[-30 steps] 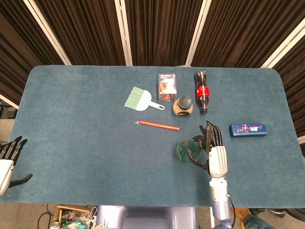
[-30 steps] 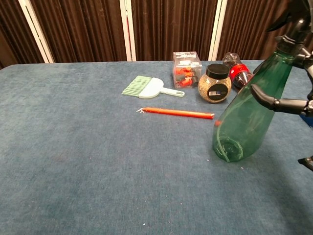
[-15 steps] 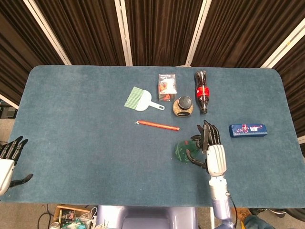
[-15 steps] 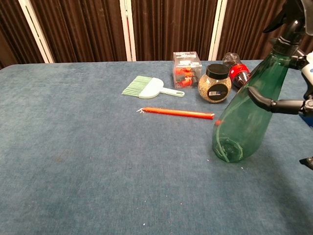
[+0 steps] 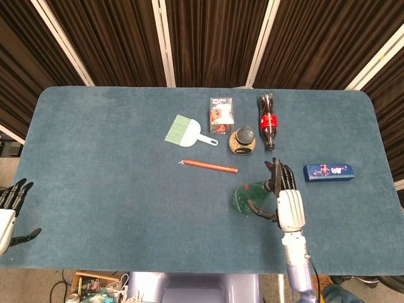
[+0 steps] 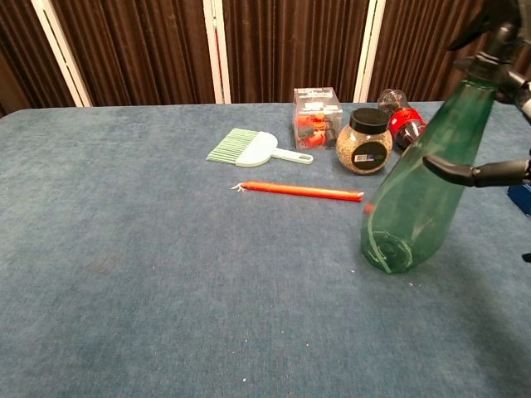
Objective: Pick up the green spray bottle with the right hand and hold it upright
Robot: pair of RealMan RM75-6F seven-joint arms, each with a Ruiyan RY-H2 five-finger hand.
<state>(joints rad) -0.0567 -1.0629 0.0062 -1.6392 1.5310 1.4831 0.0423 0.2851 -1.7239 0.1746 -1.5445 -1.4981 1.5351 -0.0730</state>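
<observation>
The green spray bottle [image 6: 419,186] leans to the right, its base [image 6: 385,249] low at the table and its black spray head [image 6: 496,23] at the top right. My right hand [image 6: 489,172] is opening around its upper body, with the thumb across the front and the other fingers behind at the frame edge. From above, the bottle [image 5: 244,196] lies just left of the right hand [image 5: 287,201]. My left hand [image 5: 9,211] hangs open off the table's front left corner, holding nothing.
Behind the bottle lie a red stick [image 6: 303,191], a pale green brush [image 6: 249,148], a clear box [image 6: 316,116], a black-lidded jar [image 6: 365,143] and a cola bottle on its side [image 6: 402,120]. A blue box [image 5: 328,172] sits right of the hand.
My right hand has shifted slightly right while opening around the bottle. The bottle's base stays at the same spot. The left hand has drifted slightly left.
</observation>
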